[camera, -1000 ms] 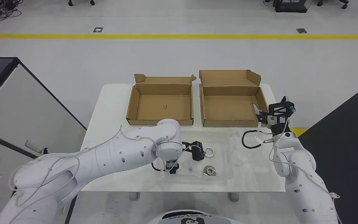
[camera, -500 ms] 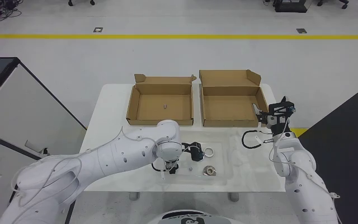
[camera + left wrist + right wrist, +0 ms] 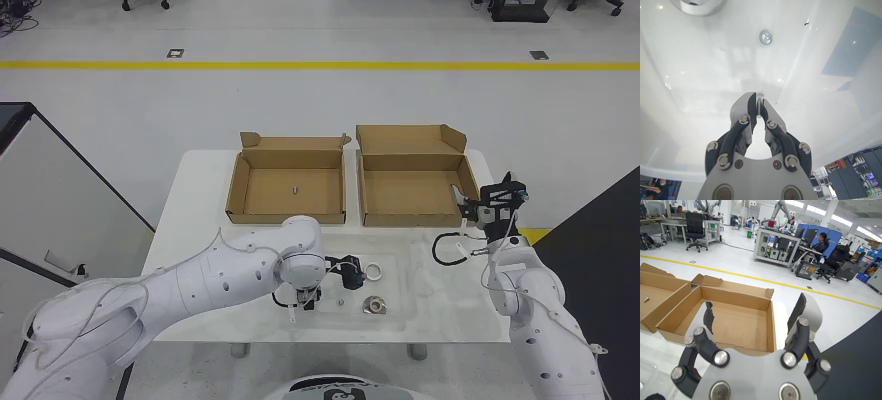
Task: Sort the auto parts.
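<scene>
Bolt, pinched between left fingers

Pale floor, yellow line across it, office chairs, workbenches — bright ceiling lights

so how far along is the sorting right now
Early. Done: one bolt lies in the left box. In hand: the left gripper is down in the clear tray, jaws shut on a second bolt. To go, all in the tray: a ring, a flanged metal part and a small nut.
</scene>
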